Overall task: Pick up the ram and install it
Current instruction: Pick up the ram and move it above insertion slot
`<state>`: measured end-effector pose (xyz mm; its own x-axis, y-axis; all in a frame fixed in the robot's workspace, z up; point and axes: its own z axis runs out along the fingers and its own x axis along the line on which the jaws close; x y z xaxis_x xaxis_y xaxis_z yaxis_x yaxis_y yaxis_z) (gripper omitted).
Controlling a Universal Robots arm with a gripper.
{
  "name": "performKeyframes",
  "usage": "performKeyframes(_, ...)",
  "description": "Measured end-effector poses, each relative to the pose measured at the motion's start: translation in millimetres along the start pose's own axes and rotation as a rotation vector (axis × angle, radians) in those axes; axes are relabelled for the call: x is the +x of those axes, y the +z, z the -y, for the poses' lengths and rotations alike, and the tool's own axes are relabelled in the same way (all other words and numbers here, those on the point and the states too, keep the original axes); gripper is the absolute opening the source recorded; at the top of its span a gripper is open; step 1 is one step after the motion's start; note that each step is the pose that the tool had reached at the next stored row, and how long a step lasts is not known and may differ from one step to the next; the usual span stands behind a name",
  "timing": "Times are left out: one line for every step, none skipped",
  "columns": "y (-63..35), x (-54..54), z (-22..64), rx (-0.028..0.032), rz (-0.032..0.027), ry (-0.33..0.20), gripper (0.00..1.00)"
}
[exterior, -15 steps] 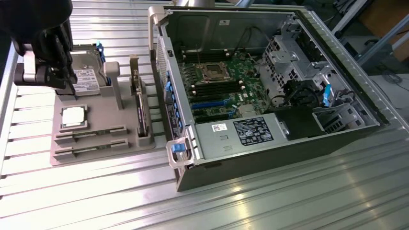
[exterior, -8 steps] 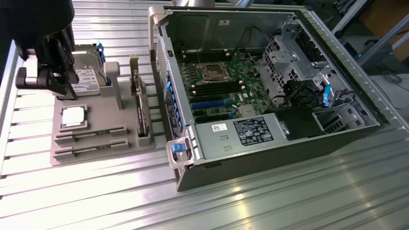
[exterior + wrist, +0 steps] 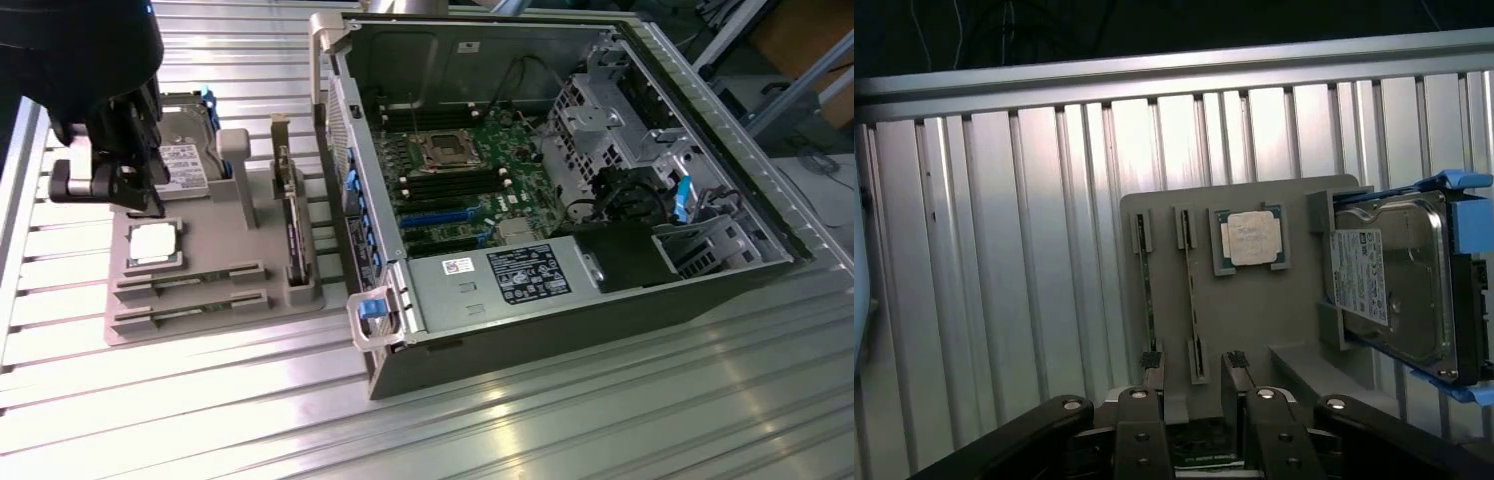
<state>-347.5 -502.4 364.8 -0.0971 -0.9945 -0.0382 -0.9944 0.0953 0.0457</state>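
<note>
- Fingers (image 3: 1141,420) of the gripper (image 3: 1194,362) are partly open, and nothing is clamped between them.
- Beyond the fingertips the ram (image 3: 1192,310) is seen, seated on edge in a slot of the grey tray (image 3: 1254,325). A second stick (image 3: 1146,290) is lodged in the neighbouring slot. Neither is touched.
- The long axis of each stick is pointed straight away from the gripper, crosswise to the line on which the fingers close. The thin board is therefore judged to be squared to the grip.
- The ram is shown edge-on as a long, narrow, dark green strip. Its chips and label cannot be made out.
- In the exterior view the gripper is found at the upper left of the frame, over the hard-drive end of the tray. The ram slots are set at the lower left, so the ram lies toward the bottom edge from the gripper and apart from it. Its length is laid almost level across the frame.
- Farther along the tray, a square silver CPU chip (image 3: 1252,240) is placed just beside the ram, with a hard drive (image 3: 1399,280) past it.
- Farthest off, at the right of the exterior view, an open computer case (image 3: 574,335) is laid beside the tray, with its motherboard (image 3: 481,150) exposed.
</note>
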Motion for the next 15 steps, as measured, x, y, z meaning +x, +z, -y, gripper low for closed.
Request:
performKeyframes(0.8,0.1,0.1,-0.0002,0.002,0.0,0.36)
performKeyframes(2.1,0.4,0.1,-0.0005,0.0046,0.0,0.36)
performKeyframes(3.3,0.7,0.2,-0.0008,0.0075,0.0,0.36)
performKeyframes(4.9,1.0,0.3,-0.0011,0.0116,-0.001,0.36)
performKeyframes(6.9,1.4,0.4,-0.0018,0.0174,-0.001,0.36)
performKeyframes(8.6,1.6,0.5,-0.0021,0.0221,-0.001,0.36)
performKeyframes(10.0,1.7,0.6,-0.0025,0.0262,-0.001,0.36)
performKeyframes(11.7,2.0,0.7,-0.0032,0.0316,-0.002,0.36)
performKeyframes(13.4,2.2,0.8,-0.0034,0.0363,-0.002,0.36)
performKeyframes(15.7,2.5,0.9,-0.0042,0.0422,-0.002,0.36)
performKeyframes(17.6,2.8,1.0,-0.0046,0.0471,-0.003,0.36)
performKeyframes(19.1,3.1,1.1,-0.005,0.0504,-0.004,0.36)
performKeyframes(20.6,3.7,1.3,-0.0055,0.0545,-0.004,0.36)
performKeyframes(22.1,4.2,1.3,-0.0059,0.0591,-0.005,0.36)
performKeyframes(23.1,4.5,1.4,-0.0061,0.062,-0.005,0.36)
